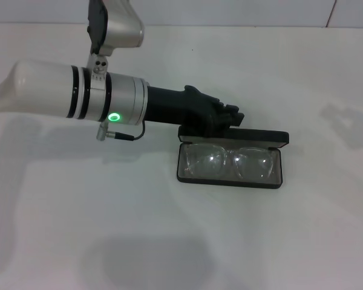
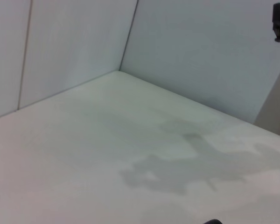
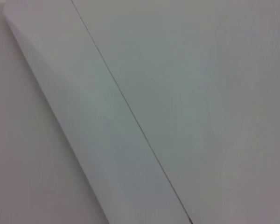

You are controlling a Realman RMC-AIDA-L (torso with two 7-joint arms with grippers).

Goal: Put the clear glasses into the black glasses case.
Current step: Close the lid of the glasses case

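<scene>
A white tabletop fills the head view, plain and matte, with faint grey shadows lying across it near the middle and toward the near edge. Along its far edge a pale wall rises, with a thin reddish seam visible near the far right corner.

In the left wrist view the same tabletop runs back to a corner where two pale wall panels meet at a dark vertical seam; a soft, irregular shadow lies on the surface.

The right wrist view shows only pale flat panels, crossed by one thin dark diagonal line beside a broad lighter band.
</scene>
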